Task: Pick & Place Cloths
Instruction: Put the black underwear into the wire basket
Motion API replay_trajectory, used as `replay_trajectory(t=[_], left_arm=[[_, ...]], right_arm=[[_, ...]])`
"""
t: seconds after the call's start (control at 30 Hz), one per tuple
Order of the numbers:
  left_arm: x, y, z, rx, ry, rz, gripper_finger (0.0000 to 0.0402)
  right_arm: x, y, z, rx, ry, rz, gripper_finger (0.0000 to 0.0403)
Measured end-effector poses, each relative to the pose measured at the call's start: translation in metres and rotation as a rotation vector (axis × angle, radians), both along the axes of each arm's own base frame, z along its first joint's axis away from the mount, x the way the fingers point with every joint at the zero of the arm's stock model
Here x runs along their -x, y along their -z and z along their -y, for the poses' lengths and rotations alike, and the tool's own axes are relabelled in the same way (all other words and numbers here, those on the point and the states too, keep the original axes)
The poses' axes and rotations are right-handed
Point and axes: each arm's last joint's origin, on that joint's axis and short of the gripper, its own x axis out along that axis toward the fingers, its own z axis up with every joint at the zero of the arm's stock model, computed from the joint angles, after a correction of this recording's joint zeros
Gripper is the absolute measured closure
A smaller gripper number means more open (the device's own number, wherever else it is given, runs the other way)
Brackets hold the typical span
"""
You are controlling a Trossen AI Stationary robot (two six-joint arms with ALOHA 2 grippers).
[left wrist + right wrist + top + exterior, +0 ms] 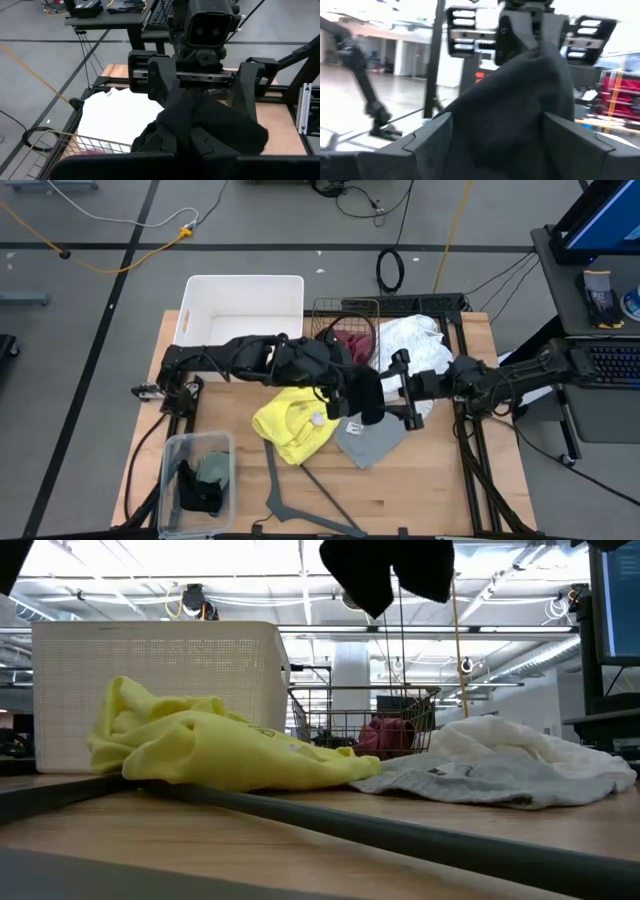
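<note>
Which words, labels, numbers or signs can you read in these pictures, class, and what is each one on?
None can be read.
Tag on the yellow cloth: too small to read.
Dark mark on the grey-blue cloth: too blurred to read.
Red marking behind the black cloth in the right wrist view: unreadable.

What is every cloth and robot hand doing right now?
black cloth: in the air, pinched by the left gripper
right gripper: open around the black cloth
yellow cloth: crumpled on the table
grey-blue cloth: lying flat on the table
white cloth: heaped by the wire basket
maroon cloth: in the wire basket
sage green cloth: in the clear bin
</note>
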Motion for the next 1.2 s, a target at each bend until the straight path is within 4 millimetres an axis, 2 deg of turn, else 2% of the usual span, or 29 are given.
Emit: replay_trajectory(t=[0.17, 0.37, 0.57, 0.7, 0.87, 1.2], left_arm=[[-0.007, 0.002, -0.002, 0.02, 0.054, 0.022, 0.0402], [-0.021, 0.007, -0.001, 0.011, 0.113, 0.059, 0.0402], [-0.029, 0.015, 0.002, 0.056, 0.161, 0.054, 0.0402], [-0.034, 0.022, 0.004, 0.073, 0.188, 0.035, 0.0402], [-0.037, 0.026, 0.005, 0.092, 0.194, 0.027, 0.0402], [-0.036, 0.026, 0.004, 0.12, 0.179, 0.019, 0.0393]], right_arm=[[-0.009, 0.006, 0.003, -0.017, 0.11, -0.015, 0.0105], [-0.018, 0.011, 0.003, 0.001, 0.124, -0.01, 0.0105], [-0.021, 0.012, 0.006, -0.018, 0.246, -0.016, 0.0105], [-0.021, 0.012, 0.006, -0.02, 0.25, -0.017, 0.0122], [-0.021, 0.015, 0.006, -0.023, 0.244, -0.041, 0.0188], [-0.021, 0.021, 0.006, -0.092, 0.216, -0.126, 0.0383]])
